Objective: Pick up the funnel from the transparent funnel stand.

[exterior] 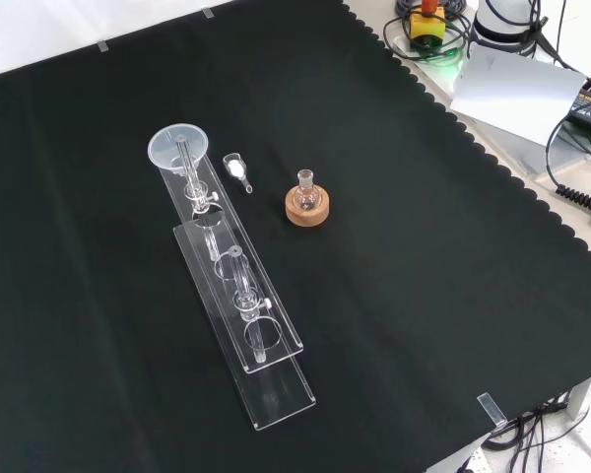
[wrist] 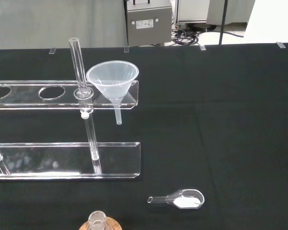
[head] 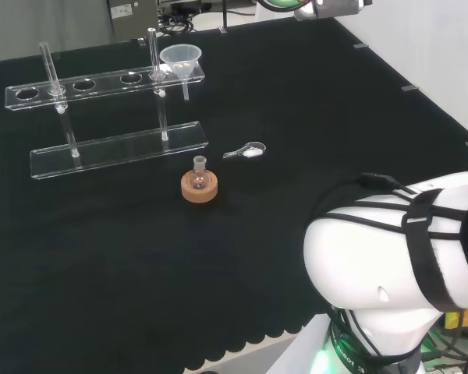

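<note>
A clear funnel (head: 180,58) (exterior: 176,145) (wrist: 113,79) sits upright in the end hole of the transparent funnel stand (head: 101,82) (exterior: 238,305) (wrist: 48,91), its stem hanging below the upper shelf. The stand has an upper shelf with several holes, held on two clear posts over a flat base plate (head: 117,148) (wrist: 62,160). No part of the hand can be made out in these frames, and nothing touches the funnel.
A small round flask on a cork ring (head: 199,185) (exterior: 306,202) (wrist: 99,223) stands in front of the stand. A small clear scoop with white powder (head: 246,151) (exterior: 237,169) (wrist: 180,199) lies beside it. The arm's white links (head: 398,257) fill the head view's lower right.
</note>
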### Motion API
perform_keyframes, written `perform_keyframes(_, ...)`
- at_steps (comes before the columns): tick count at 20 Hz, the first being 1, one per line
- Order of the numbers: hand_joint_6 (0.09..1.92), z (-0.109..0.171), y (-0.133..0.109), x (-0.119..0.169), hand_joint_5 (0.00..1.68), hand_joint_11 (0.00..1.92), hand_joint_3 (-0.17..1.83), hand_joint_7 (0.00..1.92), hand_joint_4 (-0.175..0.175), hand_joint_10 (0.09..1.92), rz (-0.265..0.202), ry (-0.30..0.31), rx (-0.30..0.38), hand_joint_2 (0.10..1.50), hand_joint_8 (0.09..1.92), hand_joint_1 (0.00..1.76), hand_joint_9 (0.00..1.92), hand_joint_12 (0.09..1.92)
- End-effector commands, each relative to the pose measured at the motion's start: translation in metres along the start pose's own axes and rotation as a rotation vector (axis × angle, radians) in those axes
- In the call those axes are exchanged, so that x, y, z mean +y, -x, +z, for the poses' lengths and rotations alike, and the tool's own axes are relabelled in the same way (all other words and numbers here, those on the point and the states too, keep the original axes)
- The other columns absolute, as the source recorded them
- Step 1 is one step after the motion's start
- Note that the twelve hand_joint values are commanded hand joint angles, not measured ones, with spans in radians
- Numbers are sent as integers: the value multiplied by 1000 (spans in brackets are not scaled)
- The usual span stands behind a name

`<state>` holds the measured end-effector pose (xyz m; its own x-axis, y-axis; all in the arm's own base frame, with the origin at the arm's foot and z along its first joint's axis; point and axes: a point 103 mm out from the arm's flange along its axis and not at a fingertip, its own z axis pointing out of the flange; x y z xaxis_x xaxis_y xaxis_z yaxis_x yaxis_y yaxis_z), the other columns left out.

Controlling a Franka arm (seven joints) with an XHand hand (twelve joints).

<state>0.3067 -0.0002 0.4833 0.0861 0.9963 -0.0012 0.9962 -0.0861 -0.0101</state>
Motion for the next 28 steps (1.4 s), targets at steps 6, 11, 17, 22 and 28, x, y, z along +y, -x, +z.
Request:
perform_keyframes(6,87,0,1,4,194,138,421,60,8,629,6,3,-1,1203,537,0,264,1350)
perform_keyframes(11,87,6,8,13,199,137,412,62,8,628,32,-7,5,1208,535,0,264,1353)
perform_keyframes(17,87,18,17,32,203,133,406,65,7,627,62,-17,3,1211,535,0,265,1355)
perform_keyframes(22,87,32,27,74,220,124,376,76,11,624,55,-40,-6,1221,530,0,266,1366)
perform_keyframes(28,87,46,31,146,224,120,367,82,12,624,15,-36,18,1215,531,0,268,1366)
